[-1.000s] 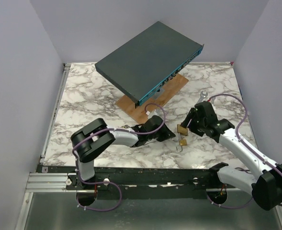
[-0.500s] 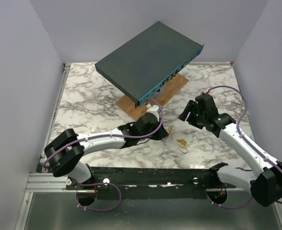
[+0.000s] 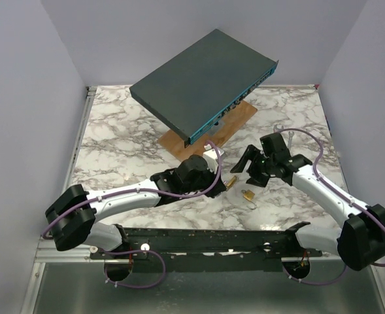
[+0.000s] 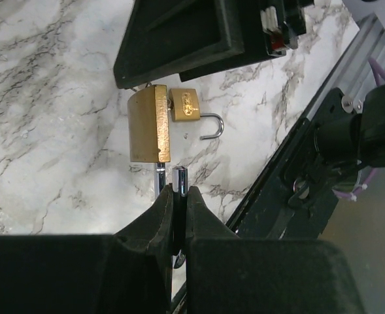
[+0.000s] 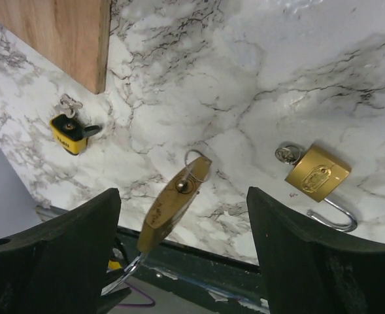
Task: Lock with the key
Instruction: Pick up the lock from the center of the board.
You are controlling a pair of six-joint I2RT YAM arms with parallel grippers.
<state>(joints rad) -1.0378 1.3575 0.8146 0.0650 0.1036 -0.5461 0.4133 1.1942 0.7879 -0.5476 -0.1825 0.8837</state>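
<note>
left wrist view shows the left jaws pressed together on the steel shackle of a flat brass padlock (image 4: 148, 124), held above the marble desk (image 4: 42, 98). the right jaws hang spread just beyond it, gripping nothing. we judge that thin pinch risky: a nudge could swivel the lock or slip it free. a smaller brass padlock with open shackle (image 4: 185, 106) lies beneath, easily mistaken. we cannot make out whether a key is in the smaller padlock. no container shows.
</note>
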